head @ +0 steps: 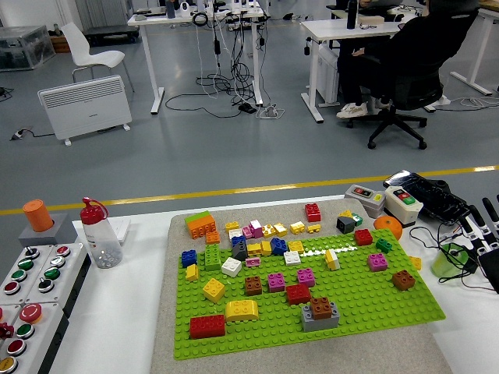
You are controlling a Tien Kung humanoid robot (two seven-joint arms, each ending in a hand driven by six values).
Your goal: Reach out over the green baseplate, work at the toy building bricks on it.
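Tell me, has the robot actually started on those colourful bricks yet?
Barely. The right hand sits at the table's right edge, fingers spread and holding nothing, short of the green baseplate. The bricks, like the brown-on-grey stack, all sit untouched. Reaching in and handling any brick is left. The left arm is out of sight.

Green baseplate (374,312): studded plastic, slight sheen. Toy building bricks (297,293): glossy plastic. Mat (165,312) beneath: beige, rough felt-like cloth. Desk (117,312): smooth matt white. Right hand (488,234): black, white-jointed fingers. Bottle (100,236): clear plastic.
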